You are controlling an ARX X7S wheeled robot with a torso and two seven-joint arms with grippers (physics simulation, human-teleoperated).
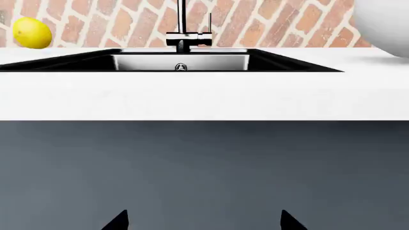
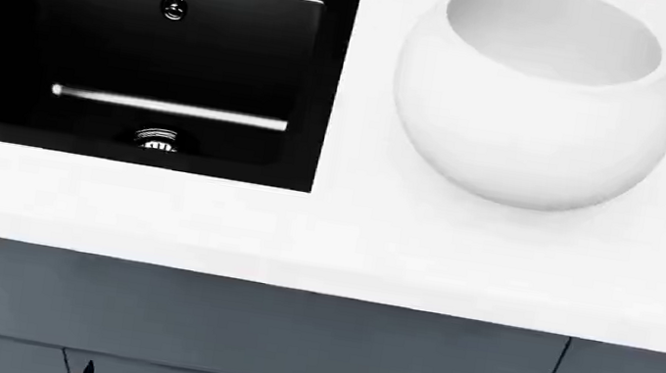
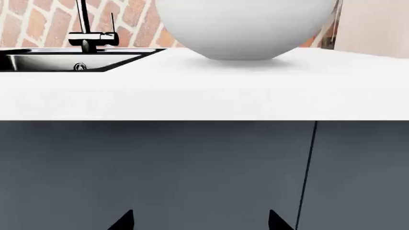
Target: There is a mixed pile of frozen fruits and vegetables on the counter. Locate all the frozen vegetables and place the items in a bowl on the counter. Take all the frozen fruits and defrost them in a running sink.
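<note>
Step in hand: start, nothing grasped. Both my arms low before dark cabinet fronts [image 1: 204, 167], below tabletop [image 2: 339, 237] edge. Left fingers [image 1: 204, 220] and right fingers [image 3: 201, 220] spread wide, empty.

Lemon [image 1: 30, 32] far beyond left fingers, past sink [image 2: 143, 49], by brick wall [image 1: 268, 24]. Bowl [image 2: 539, 94] beyond right fingers. Grapes, green item not visible.

Next: raise arms over tabletop lip; lip blocks straight reach. Tap [image 1: 183, 28] stands behind basin.
</note>
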